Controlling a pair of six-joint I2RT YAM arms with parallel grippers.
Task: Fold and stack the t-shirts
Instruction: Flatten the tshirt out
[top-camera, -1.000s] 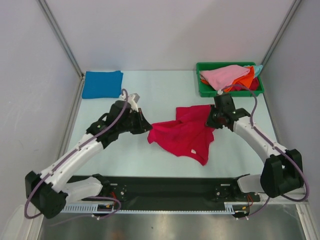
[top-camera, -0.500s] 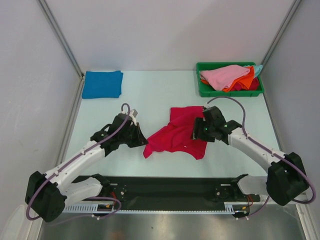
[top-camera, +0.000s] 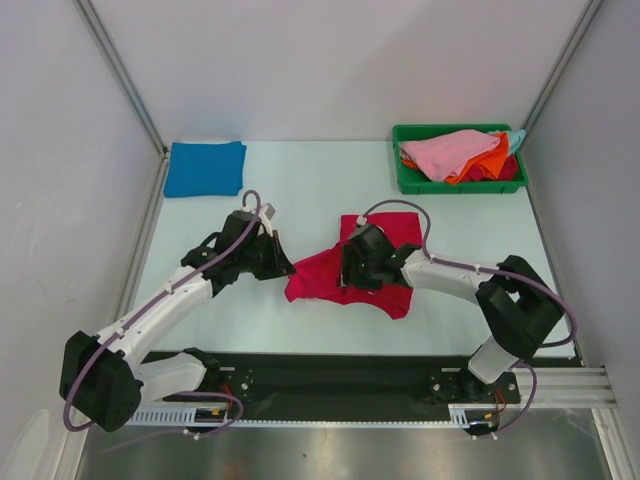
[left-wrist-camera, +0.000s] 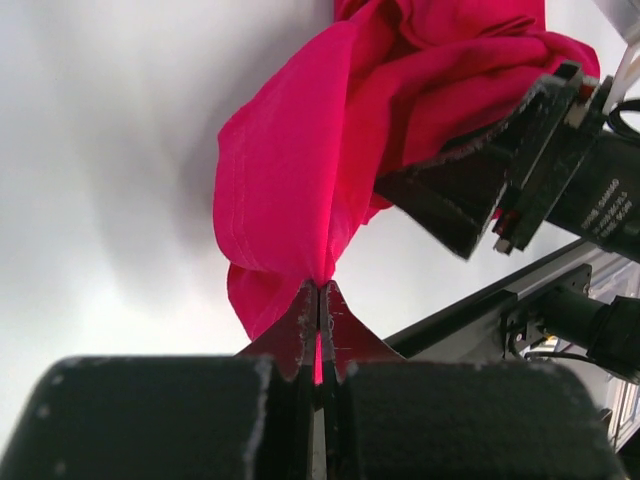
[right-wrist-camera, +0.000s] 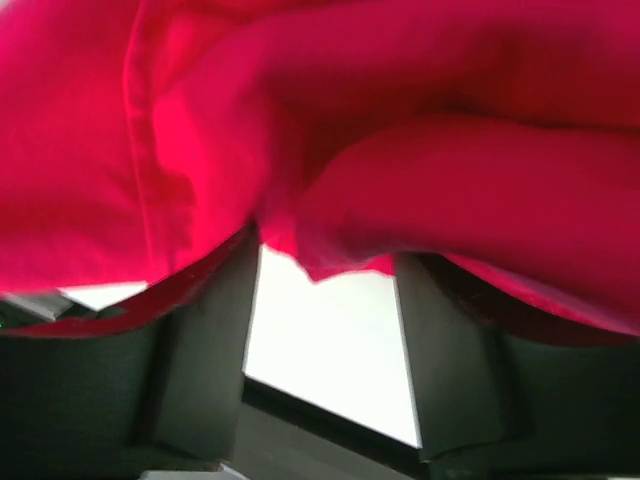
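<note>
Your crumpled crimson cloth t-shirt lies bunched at the middle of the pale bench. Your left gripper is pinched tight on its left edge. Your right gripper is in the cloth's middle, its fingers spread apart with fabric below and between them. A folded blue t-shirt lies at the far left.

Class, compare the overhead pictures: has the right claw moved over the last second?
Yes. The right claw has moved left and down the view, away from the green bin.
</note>
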